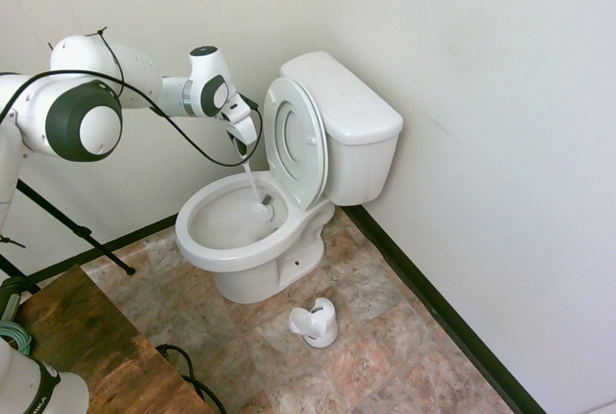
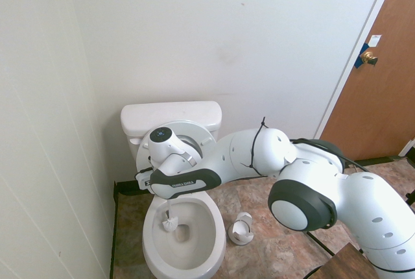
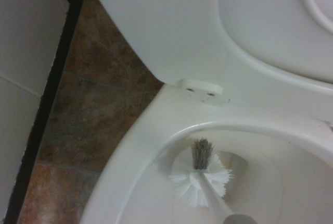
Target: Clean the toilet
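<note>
Toilet (image 1: pixel 252 241) | seat up | gripper (image 1: pixel 241 147) clamps brush (image 1: pixel 262 210) in bowl

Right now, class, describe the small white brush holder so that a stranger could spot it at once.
Start at the toilet in the corner. On the stone-patterned floor just beside its base sits the brush holder. It is the only loose white piece on the floor, small, rounded and empty.
</note>
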Motion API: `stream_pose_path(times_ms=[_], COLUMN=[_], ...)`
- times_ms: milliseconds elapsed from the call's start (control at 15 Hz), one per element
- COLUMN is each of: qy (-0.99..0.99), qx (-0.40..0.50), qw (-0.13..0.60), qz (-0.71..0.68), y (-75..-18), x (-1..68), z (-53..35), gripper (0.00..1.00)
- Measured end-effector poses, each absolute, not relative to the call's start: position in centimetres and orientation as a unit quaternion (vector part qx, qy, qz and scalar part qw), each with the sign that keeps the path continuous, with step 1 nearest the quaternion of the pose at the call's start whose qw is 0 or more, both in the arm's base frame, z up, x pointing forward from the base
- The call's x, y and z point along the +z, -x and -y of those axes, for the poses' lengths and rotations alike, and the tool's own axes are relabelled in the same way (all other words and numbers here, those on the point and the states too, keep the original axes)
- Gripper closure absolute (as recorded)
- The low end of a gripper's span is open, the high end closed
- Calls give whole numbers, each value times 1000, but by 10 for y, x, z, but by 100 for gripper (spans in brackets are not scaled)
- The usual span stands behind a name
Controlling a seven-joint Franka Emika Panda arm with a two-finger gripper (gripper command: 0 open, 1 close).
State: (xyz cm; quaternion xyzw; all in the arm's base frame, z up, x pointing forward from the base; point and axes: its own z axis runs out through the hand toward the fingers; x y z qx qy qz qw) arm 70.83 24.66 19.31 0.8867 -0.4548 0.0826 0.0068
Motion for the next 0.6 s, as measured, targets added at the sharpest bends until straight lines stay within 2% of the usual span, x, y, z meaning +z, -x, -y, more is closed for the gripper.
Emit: stream_pose_path(times_ms=[333, 600], qy=[-896, -908], qx=[76, 64], qw=[14, 12], qz=[436, 414], y=[-699, -661], x=[184, 184], z=[-271, -288], gripper=[100, 100])
